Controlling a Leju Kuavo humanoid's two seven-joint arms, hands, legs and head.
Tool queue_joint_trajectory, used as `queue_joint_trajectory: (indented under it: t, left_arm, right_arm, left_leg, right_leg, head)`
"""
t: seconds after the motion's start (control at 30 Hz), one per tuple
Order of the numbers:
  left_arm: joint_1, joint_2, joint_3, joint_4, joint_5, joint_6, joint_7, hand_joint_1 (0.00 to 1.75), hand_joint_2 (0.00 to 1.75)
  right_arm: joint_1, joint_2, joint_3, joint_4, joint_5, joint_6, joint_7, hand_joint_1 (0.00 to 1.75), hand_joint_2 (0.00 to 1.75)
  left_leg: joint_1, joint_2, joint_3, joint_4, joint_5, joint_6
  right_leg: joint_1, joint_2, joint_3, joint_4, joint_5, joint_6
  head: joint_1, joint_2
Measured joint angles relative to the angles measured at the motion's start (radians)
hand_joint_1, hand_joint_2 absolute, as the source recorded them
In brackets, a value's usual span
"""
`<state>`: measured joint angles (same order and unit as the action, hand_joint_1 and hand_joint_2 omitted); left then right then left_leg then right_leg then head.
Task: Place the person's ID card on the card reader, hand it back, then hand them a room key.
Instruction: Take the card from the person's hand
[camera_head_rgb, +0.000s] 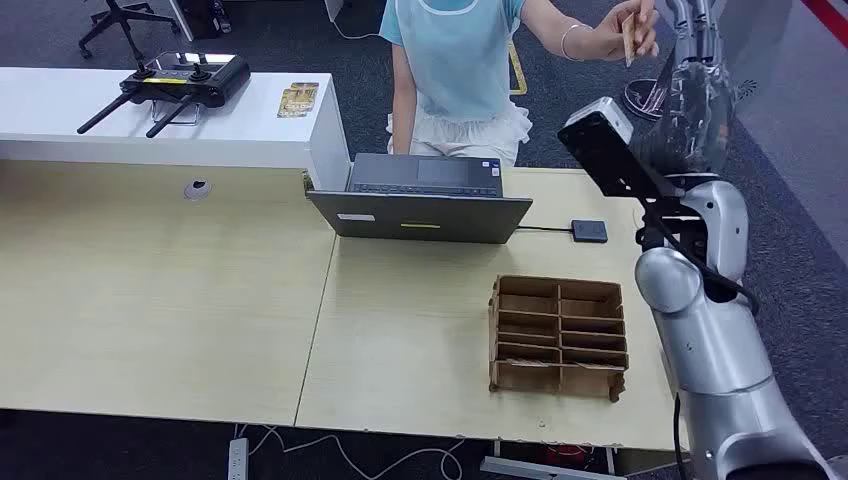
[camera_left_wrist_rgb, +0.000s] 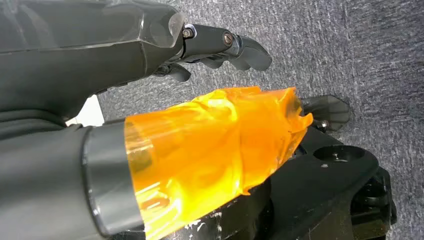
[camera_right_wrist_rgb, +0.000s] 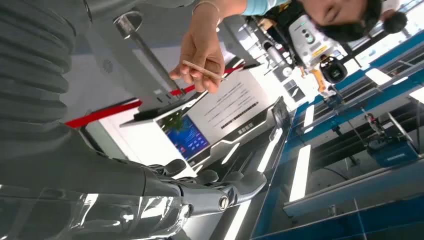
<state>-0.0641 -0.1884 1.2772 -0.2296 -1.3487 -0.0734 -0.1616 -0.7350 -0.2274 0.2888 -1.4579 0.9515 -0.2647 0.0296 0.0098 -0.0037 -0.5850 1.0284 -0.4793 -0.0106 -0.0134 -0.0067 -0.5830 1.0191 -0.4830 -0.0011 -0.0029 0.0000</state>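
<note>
- The right hand (camera_head_rgb: 690, 60) was up high and reaching out over the far edge of the desk (camera_head_rgb: 160, 300), its fingers (camera_right_wrist_rgb: 220, 187) spread apart with nothing between them.
- Just left of those fingers, the person's hand (camera_head_rgb: 610, 35) pinched a thin tan card (camera_head_rgb: 629, 35), near the robot's hand but apart from it.
- Whether that card was the ID or a room key, the pictures were too small to say; my guess was the ID being offered.
- By that reading the task was barely begun: no card taken, nothing laid on the reader, the return and the key handover all left to do.
- The card reader (camera_head_rgb: 590, 231), a small dark pad on a cable, lay on the desk well below and nearer than the raised hand, with nothing on it.
- The left hand (camera_left_wrist_rgb: 220, 47) hung over grey carpet, its dark fingers (camera_left_wrist_rgb: 250, 50) loosely apart and holding nothing.
- Left of the right hand's forearm stood a brown compartment box (camera_head_rgb: 558, 335); a laptop (camera_head_rgb: 420, 200) sat open beyond it.
- Away on the left-hand side, a white counter (camera_head_rgb: 120, 130) carried a black controller (camera_head_rgb: 180, 80), and grey carpet ran around the desk.
</note>
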Motion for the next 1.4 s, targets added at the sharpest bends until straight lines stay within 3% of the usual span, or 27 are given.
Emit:
queue_joint_trajectory:
  t: [0.57,0.9,1.3,1.4]
  left_arm:
    - [-0.008,0.005,-0.028,0.0,-0.019,-0.012,0.01,0.0,0.0]
    - [-0.009,0.005,-0.035,0.0,-0.021,-0.012,0.011,0.0,0.0]
    - [-0.008,0.005,-0.041,0.0,-0.021,-0.012,0.011,0.0,0.0]
    - [-0.008,0.005,-0.042,0.0,-0.018,-0.012,0.011,0.0,0.0]
  right_arm:
    - [-0.34,0.038,0.116,0.543,0.149,0.031,0.106,0.0,1.75]
    - [-0.404,0.047,0.134,0.699,0.177,0.034,0.137,0.0,1.75]
    - [-0.426,0.045,0.139,0.775,0.184,0.029,0.148,0.0,1.75]
    - [-0.434,0.038,0.131,0.794,0.173,0.018,0.152,1.23,1.75]
  left_leg:
    - [0.0,-0.001,0.0,0.0,0.001,-0.001]
    - [0.0,-0.001,0.0,0.001,0.001,-0.001]
    - [0.0,-0.001,0.0,0.001,0.001,-0.001]
    - [0.0,-0.001,0.0,0.001,0.001,-0.001]
  right_leg:
    - [0.0,-0.001,0.0,0.0,0.001,-0.001]
    - [0.0,-0.001,0.0,0.0,0.001,-0.001]
    - [0.0,-0.001,0.0,0.0,0.001,-0.001]
    - [0.0,-0.001,0.0,0.0,0.001,-0.001]
  head:
    - [0.0,0.0]
    - [0.0,0.0]
    - [0.0,0.0]
    - [0.0,0.0]
